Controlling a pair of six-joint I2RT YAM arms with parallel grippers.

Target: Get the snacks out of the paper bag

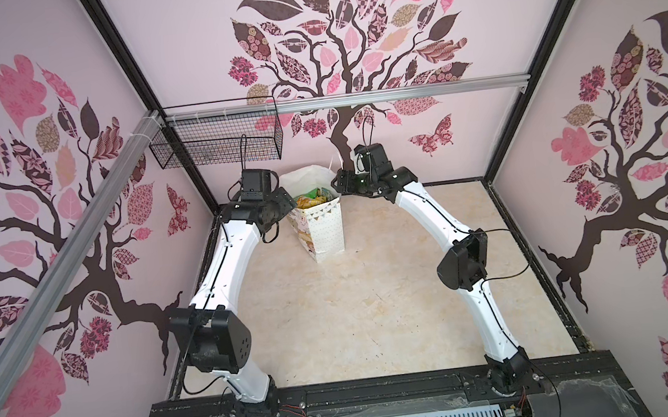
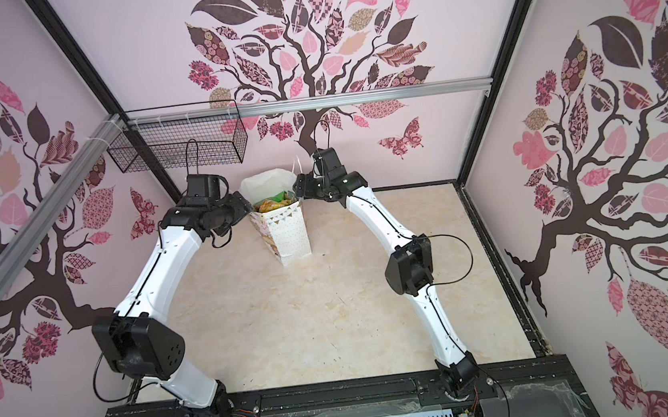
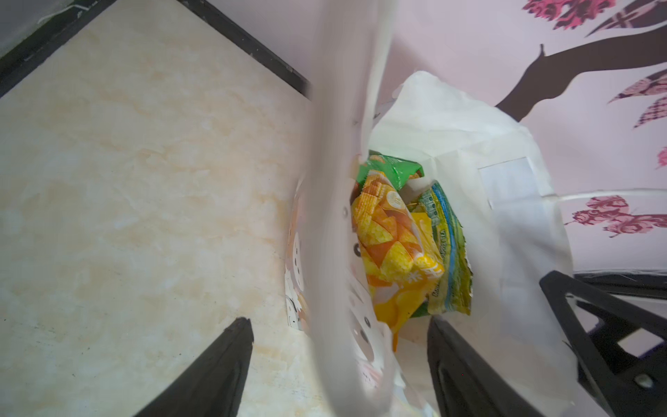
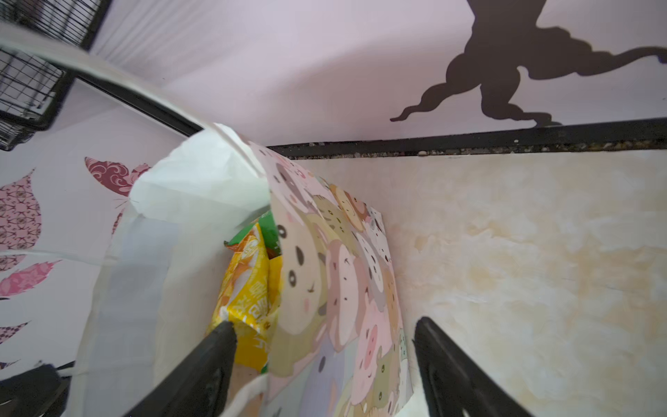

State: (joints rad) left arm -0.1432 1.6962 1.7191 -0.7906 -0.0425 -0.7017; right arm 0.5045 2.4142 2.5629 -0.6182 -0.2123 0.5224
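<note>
Top views both showed the pale marbled table [image 1: 374, 297] with the paper bag [image 1: 321, 227] standing toward its back, directly between the two claws. The bag stood upright, its long axis vertical and its open mouth pointing straight up, with the dotted, bunting-printed face turned toward the arms' bases.

From the left wrist view, the left claw [image 3: 339, 321] stood wide, straddling the rim at its side of the bag. One finger [image 3: 231, 361] was outside over the table, the other inside the mouth, and the animal-printed wall ran between them without being pinched.

From the right wrist view, the right claw [image 4: 325, 323] stood just as wide across the opposite wall. Its inner finger [image 4: 216, 357] was just beside a yellow packet [image 4: 249, 289]; whether they touched could not be told.

The snacks [image 3: 397, 234] lay inside the bag, below both claws. An orange-and-yellow packet [image 3: 393, 245] sat on top, its length running alongside the wall the left claw straddled. A green packet [image 3: 393, 171] lay beyond it and a green-edged packet [image 3: 449, 245] beside it.
</note>
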